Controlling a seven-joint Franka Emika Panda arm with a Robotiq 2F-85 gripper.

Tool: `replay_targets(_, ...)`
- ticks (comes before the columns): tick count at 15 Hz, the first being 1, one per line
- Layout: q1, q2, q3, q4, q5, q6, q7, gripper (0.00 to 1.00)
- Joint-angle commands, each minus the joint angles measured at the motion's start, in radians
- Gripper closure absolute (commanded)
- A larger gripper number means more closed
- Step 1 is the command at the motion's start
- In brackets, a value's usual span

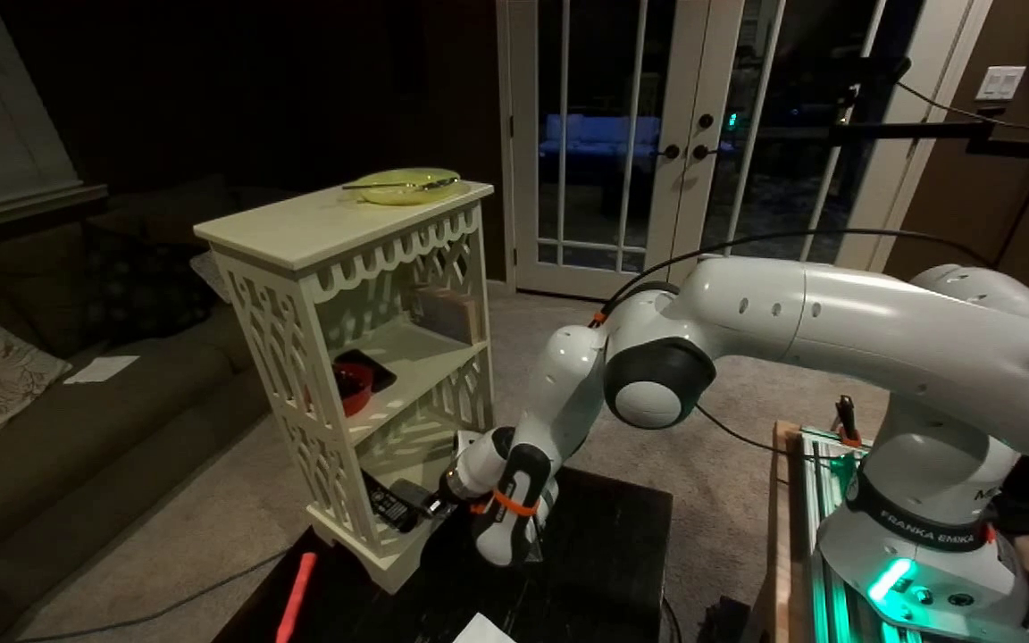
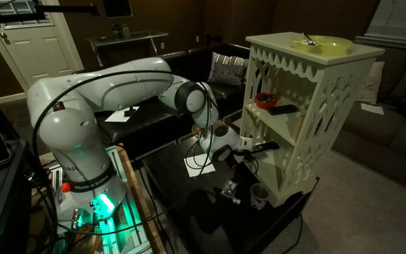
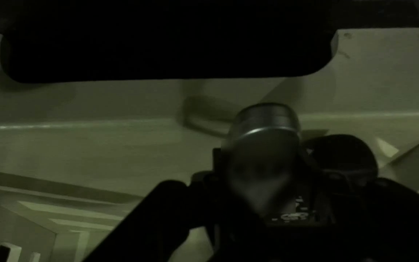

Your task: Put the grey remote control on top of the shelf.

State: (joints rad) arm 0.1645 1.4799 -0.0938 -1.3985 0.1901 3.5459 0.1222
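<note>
Not done yet imo, the dark remote I take for the grey one is in the lower compartment of the shelf right by the jaws, can't tell if they're gripping it, so lifting it up top is left.

Stands on a rounded white base with black collar and lit green strip. Extends nearly level as a glossy white jointed arm, then bends downward past a black-ringed white joint into an orange-banded white wrist. Terminates in a black 2-finger gripper, seen along the lower edge of the wrist view. Reads too dark between the fingers to confirm the grip.
</note>
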Motion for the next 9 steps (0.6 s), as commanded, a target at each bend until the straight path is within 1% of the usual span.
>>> replay_targets(1,-0.018,-0.080,0.058,-0.092,-0.034,0.049,0.002,0.77)
replay_targets(2,-0.010,-0.101,0.057,-0.122,-0.020,0.069,0.002,0.77)
replay_targets(4,0.011,-0.130,0.035,-0.162,0.031,0.096,0.005,0.77)
replay_targets(6,0.020,-0.156,0.027,-0.199,0.089,0.117,-0.022,0.77)
replay_targets(9,0.033,-0.218,0.023,-0.304,0.130,0.127,-0.031,0.77)
